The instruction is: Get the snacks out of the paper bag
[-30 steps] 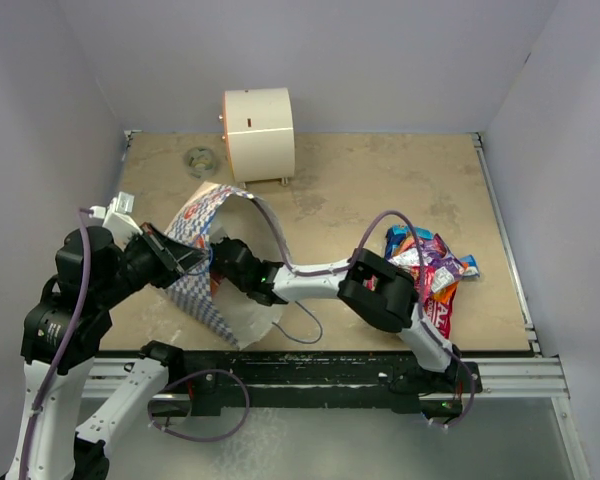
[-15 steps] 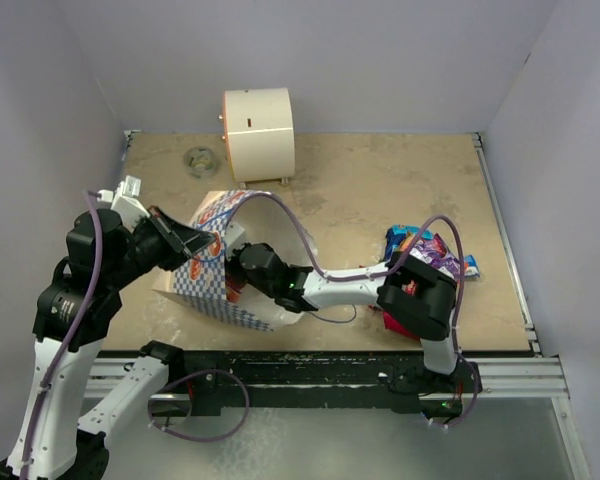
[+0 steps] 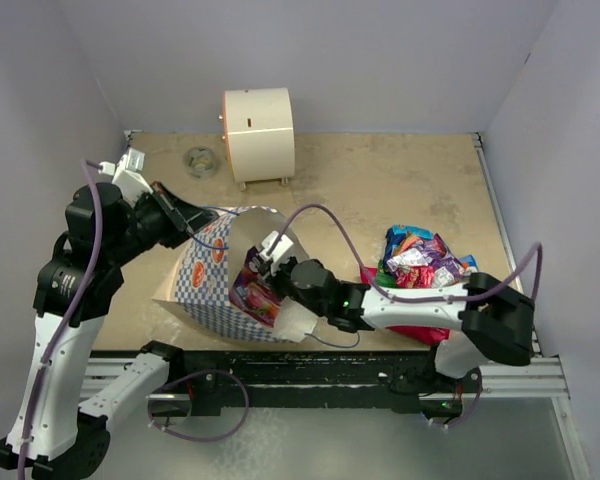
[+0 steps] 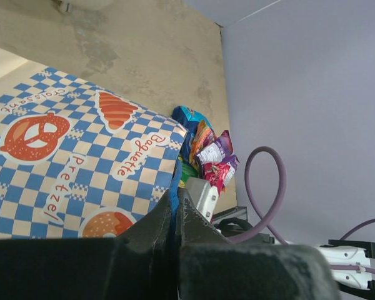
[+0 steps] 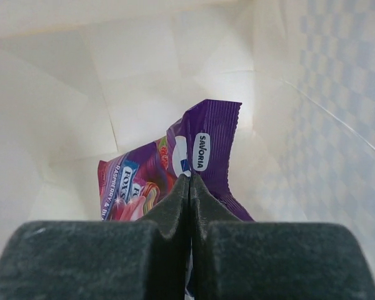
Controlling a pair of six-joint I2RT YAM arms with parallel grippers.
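risk: we reckon purple packet (image 5: 207, 153) could slip, right pincer (image 5: 190, 182) only pinches its edge | left pincer (image 4: 177, 199) clamped on bag (image 4: 81, 147), bag might drag along

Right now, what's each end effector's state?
Left end effector: closed on the paper bag handle.
Right end effector: closed on purple snack packet inside bag.

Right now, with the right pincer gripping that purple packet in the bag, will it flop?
Probably floppy: the purple packet is thin creased film pinched at one spot by the right pincer, so it should dangle. Likely light. Its glossy skin may slide along the paper bag.
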